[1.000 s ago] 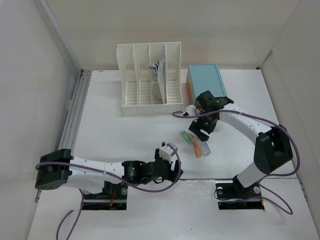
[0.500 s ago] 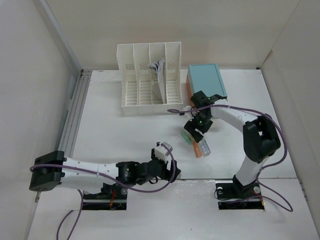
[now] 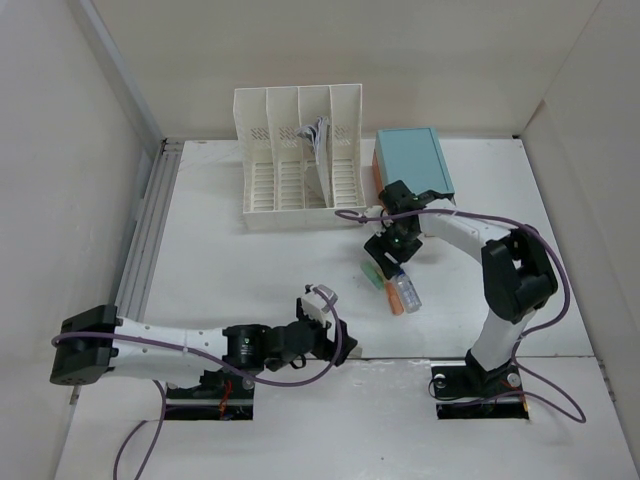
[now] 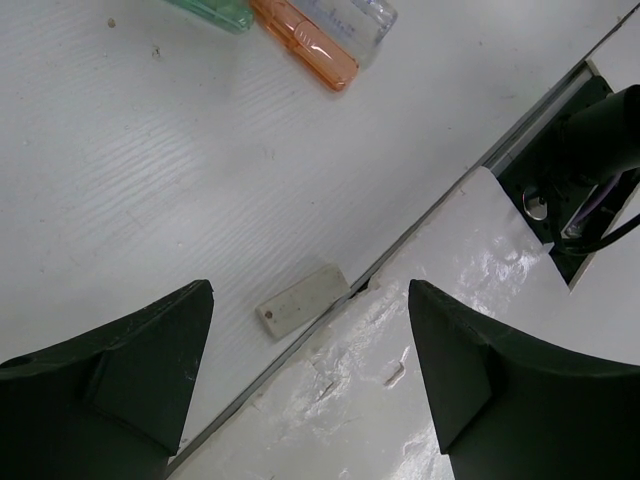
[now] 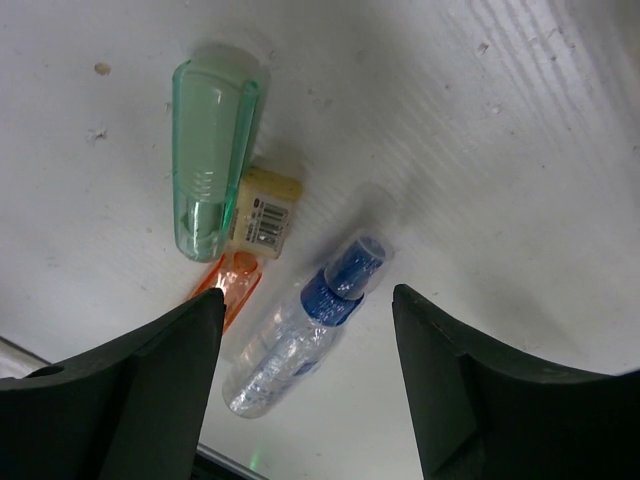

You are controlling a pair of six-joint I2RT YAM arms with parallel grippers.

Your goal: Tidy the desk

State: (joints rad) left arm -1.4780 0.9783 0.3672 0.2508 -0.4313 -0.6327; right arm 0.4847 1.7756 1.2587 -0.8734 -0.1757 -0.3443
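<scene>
White worktop (image 3: 230,270) carries a small bunch of things straight beneath the right pincer (image 5: 308,300), which gapes wide and grips nothing. The spray bottle (image 5: 300,340) lies slantwise between its fingers, blue cap toward the upper right of the wrist view. An orange case (image 5: 230,285) sits just beside it and a green case (image 5: 215,160) lies beyond. The left pincer (image 4: 310,290), likewise spread and empty, hangs near the worktop's front edge, farther off. The right arm looks better placed to take the bottle.

Desk (image 3: 230,270) matte white; bottle (image 5: 283,357) clear glossy plastic.
</scene>
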